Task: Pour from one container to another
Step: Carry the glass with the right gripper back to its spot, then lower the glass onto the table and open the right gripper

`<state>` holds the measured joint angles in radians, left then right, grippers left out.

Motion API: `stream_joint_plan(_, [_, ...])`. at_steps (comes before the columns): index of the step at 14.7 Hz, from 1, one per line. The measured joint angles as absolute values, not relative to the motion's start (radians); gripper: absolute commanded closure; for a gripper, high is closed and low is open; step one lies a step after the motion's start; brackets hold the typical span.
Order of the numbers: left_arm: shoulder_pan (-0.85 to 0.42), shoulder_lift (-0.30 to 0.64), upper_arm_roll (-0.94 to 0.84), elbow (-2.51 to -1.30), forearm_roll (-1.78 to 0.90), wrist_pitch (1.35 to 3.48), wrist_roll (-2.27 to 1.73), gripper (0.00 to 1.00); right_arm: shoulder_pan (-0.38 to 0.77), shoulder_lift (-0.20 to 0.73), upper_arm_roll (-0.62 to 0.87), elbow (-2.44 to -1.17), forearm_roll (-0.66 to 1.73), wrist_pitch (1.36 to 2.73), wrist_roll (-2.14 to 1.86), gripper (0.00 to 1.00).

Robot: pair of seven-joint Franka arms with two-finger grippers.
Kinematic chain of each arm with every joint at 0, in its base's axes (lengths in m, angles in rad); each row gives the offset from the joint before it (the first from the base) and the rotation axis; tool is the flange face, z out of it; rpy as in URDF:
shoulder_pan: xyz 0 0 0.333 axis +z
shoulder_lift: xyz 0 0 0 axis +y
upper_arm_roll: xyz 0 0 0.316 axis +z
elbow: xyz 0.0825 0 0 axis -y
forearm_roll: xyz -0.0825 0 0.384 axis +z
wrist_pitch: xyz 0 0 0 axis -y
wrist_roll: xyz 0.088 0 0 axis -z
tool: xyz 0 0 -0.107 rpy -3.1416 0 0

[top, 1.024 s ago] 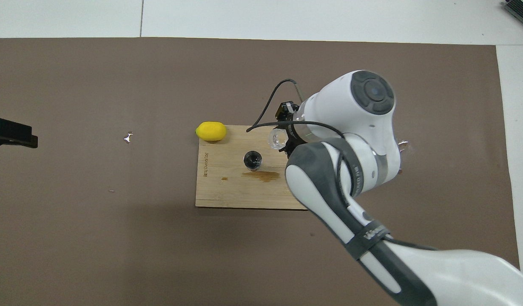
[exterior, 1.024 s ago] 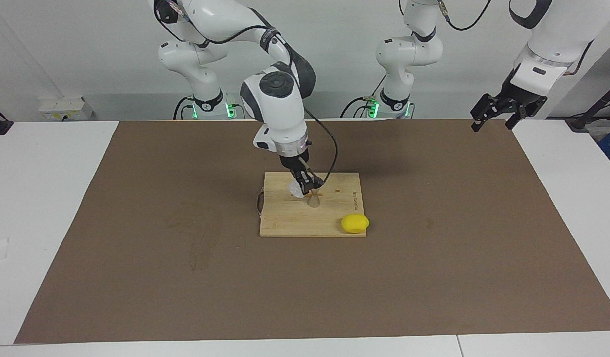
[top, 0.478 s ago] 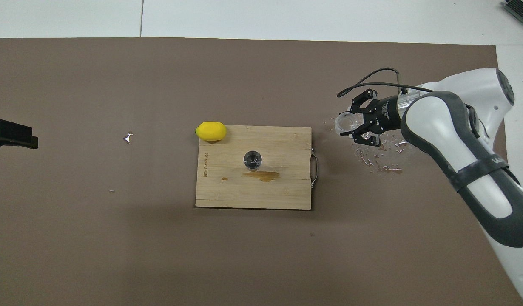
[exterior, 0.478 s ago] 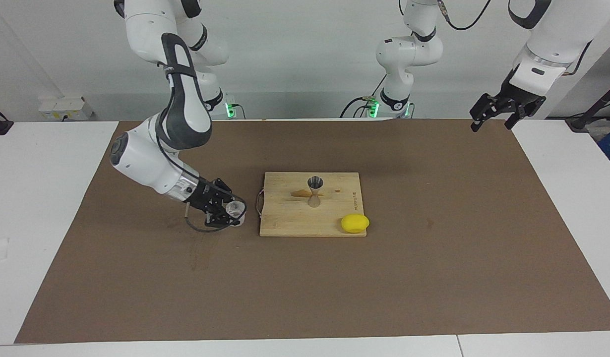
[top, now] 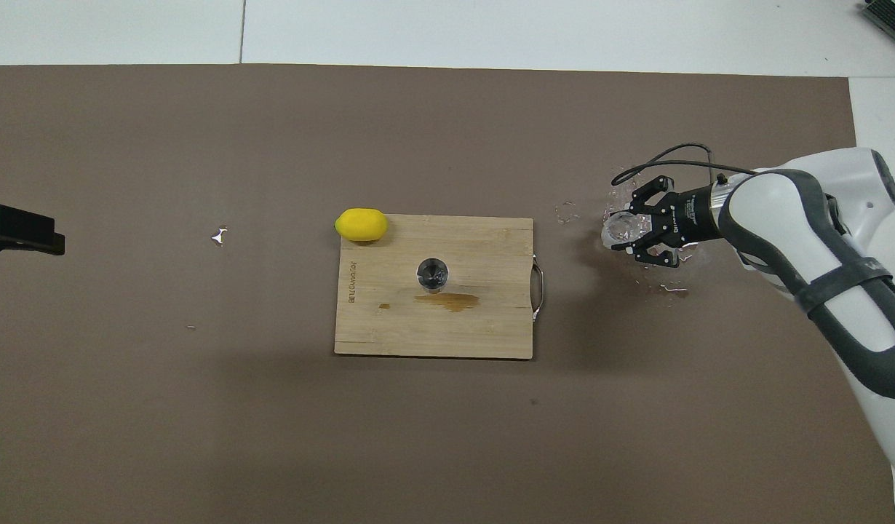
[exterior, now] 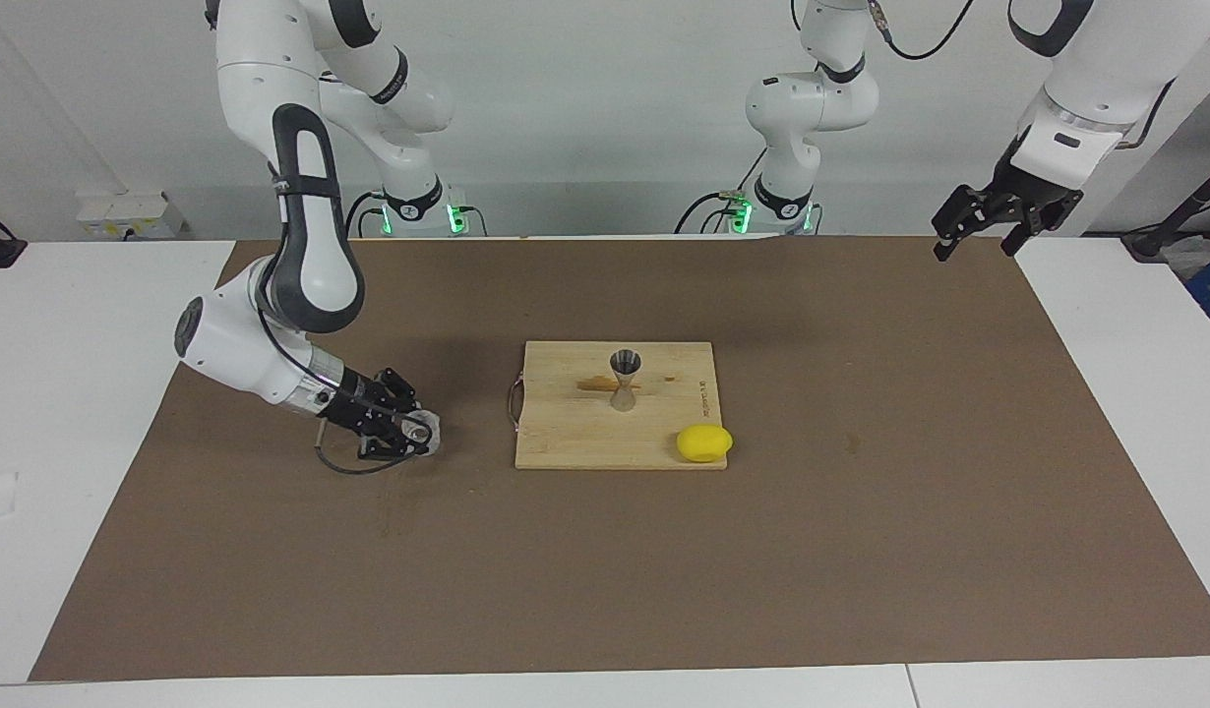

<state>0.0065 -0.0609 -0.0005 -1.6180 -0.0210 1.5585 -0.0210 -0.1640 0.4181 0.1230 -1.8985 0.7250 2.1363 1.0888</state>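
1. The right claw (exterior: 415, 433) is down low at the brown mat (exterior: 861, 551) on the table (exterior: 93, 472), toward the right arm's end, with its fingers clamped on the cup (exterior: 420, 431). The arm slants down, so the claw points mostly down, slanted toward the board (exterior: 575, 433).
2. The cup looks about upright in the grip, its open mouth turned up. From the facing view I cannot tell whether its base touches the mat or hangs just above it. In the overhead view the cup (top: 620, 228) sits among wet splashes (top: 666, 287) on the mat.
3. The jigger (exterior: 624, 379) stands upright near the middle of the board, well apart from the cup, with the board's handle (exterior: 513, 403) between them. A brown wet streak (top: 451, 300) lies on the wood just beside it, on the side nearer the robots.
4. The relation that matters: the jigger lies straight along the way the claw slants, across the board's handled edge, and about as near to the robots as the cup is. The right arm is clearly the nearer one to both things.
5. My judgement: if more pouring is meant, the cup must be lifted and carried sideways over the jigger's narrow mouth. If the pour is over, the cup only needs letting go here.
6. The lemon (exterior: 704, 442) sits at the board's corner farther from the robots, clear of that path.
7. The left claw (exterior: 998, 218) waits in the air with fingers apart, holding nothing, over the mat's side at the left arm's end.
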Motion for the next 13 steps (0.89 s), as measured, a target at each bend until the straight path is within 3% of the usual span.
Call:
stream_joint_plan(1, [0.007, -0.061, 0.0, -1.618, -0.021, 1.559, -0.021, 0.0, -0.169, 0.426, 0.123, -1.898, 0.726, 2.139, 1.085, 0.91])
stream_joint_plan(3, [0.007, -0.061, 0.0, -1.618, -0.021, 1.559, -0.021, 0.0, -0.18, 0.427, 0.124, -1.898, 0.729, 2.139, 1.085, 0.19])
stream_joint_plan(5, [0.007, -0.061, 0.0, -1.618, -0.021, 1.559, -0.021, 0.0, -0.19, 0.427, 0.124, -1.9, 0.729, 2.14, 1.085, 0.01])
stream_joint_plan(13, [0.007, -0.062, 0.0, -1.619, -0.021, 1.559, -0.021, 0.0, -0.185, 0.364, 0.128, -1.919, 0.625, 2.142, 0.953, 0.0])
